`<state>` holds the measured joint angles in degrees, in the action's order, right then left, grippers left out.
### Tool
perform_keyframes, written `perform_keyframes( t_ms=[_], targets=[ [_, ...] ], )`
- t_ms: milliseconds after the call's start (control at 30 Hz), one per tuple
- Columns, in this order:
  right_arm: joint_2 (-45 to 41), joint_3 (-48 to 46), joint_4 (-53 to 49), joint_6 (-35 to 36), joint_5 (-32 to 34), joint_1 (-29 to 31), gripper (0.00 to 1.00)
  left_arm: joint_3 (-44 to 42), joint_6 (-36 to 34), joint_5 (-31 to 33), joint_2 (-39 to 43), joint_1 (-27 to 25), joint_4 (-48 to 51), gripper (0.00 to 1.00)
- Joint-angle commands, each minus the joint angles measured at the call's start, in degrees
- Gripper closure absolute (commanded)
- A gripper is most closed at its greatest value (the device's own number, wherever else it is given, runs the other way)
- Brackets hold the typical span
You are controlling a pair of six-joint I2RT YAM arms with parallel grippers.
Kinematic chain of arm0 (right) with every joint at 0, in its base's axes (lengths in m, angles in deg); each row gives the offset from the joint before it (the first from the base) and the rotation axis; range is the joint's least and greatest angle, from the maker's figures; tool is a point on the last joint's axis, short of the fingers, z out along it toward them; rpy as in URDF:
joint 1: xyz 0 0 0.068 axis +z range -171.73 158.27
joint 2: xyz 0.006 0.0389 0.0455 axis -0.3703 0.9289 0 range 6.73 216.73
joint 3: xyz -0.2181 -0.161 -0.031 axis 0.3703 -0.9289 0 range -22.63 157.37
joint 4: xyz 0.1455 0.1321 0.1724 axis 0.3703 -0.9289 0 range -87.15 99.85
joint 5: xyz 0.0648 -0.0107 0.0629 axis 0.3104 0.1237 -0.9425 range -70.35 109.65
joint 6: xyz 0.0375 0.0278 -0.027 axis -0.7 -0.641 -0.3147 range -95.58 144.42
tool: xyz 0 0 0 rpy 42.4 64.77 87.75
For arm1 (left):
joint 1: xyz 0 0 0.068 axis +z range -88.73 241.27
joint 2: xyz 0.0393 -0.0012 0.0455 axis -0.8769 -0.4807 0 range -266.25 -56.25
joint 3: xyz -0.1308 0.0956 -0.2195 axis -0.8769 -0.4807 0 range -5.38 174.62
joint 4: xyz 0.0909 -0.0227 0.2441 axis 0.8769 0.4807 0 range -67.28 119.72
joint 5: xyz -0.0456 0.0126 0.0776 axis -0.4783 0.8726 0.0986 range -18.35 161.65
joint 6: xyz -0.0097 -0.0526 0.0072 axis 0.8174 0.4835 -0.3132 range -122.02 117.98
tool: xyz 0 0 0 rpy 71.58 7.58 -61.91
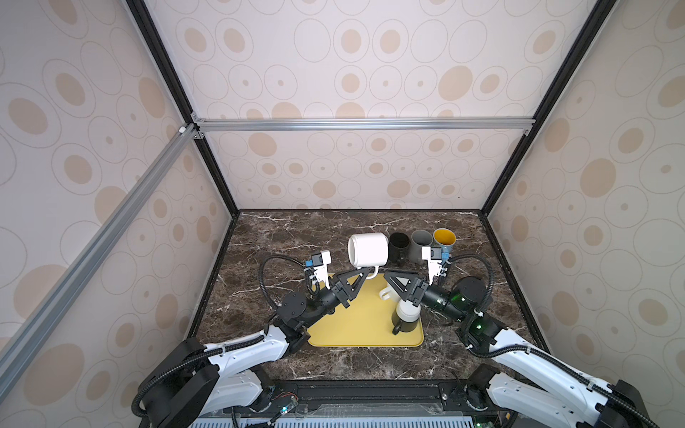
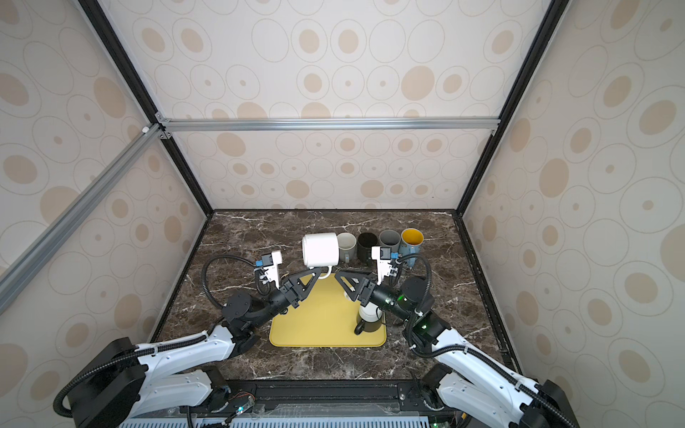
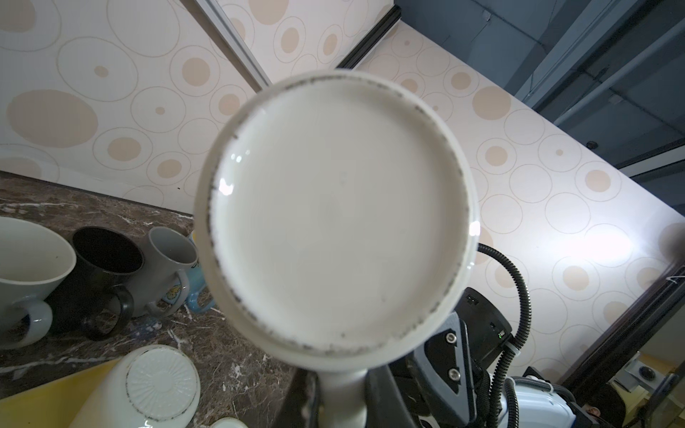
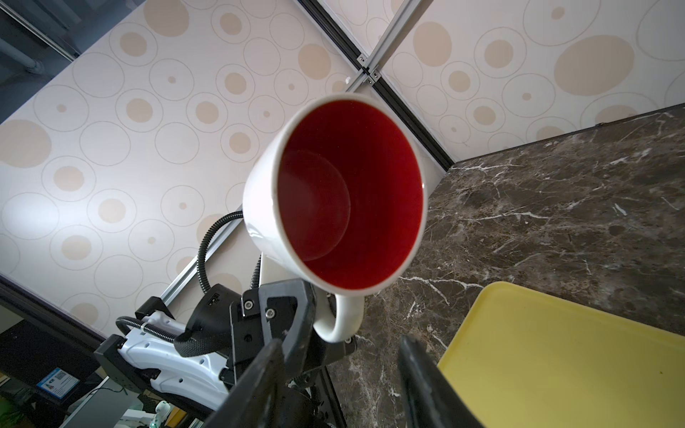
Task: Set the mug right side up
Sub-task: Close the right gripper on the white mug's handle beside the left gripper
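The mug [image 1: 368,250] [image 2: 320,249] is white outside and red inside. It hangs on its side above the table's back middle, with its mouth toward the right arm. My left gripper [image 1: 365,273] [image 2: 315,272] is shut on its handle from below. The left wrist view is filled by the mug's flat base [image 3: 333,211], with the handle between the fingers [image 3: 378,392]. The right wrist view looks straight into the mug's red inside [image 4: 348,192]. My right gripper [image 1: 387,276] [image 2: 339,275] [image 4: 340,344] stands open just short of the handle, holding nothing.
A yellow tray [image 1: 352,326] [image 2: 315,326] lies below both grippers. It holds upside-down mugs, a white one [image 1: 407,311] [image 3: 159,385] and a dark one [image 1: 404,326]. Upright mugs line the back: cream [image 2: 346,242], black [image 1: 399,241], grey [image 1: 422,241], blue with yellow inside [image 1: 444,237].
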<state>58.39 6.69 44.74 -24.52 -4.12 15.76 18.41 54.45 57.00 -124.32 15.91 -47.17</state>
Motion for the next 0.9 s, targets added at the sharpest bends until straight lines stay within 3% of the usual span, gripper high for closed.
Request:
perform_keyframes(
  t_ms=[0, 500, 867],
  targets=[
    [1.01, 1.92, 3.98, -1.94, -1.01, -0.23, 0.49, 0.69, 2.19, -1.10, 0.19, 0.28, -13.05, 1.00],
    [6.89, 2.74, 15.10, -7.92, -5.19, -0.23, 0.59, 0.64, 5.36, -2.21, -3.80, 0.19, -20.31, 1.00],
    [8.54, 3.90, 17.52, -9.08, -7.51, -0.23, 0.64, 0.99, 6.36, -2.55, -4.85, -0.01, -22.44, 1.00]
  ],
)
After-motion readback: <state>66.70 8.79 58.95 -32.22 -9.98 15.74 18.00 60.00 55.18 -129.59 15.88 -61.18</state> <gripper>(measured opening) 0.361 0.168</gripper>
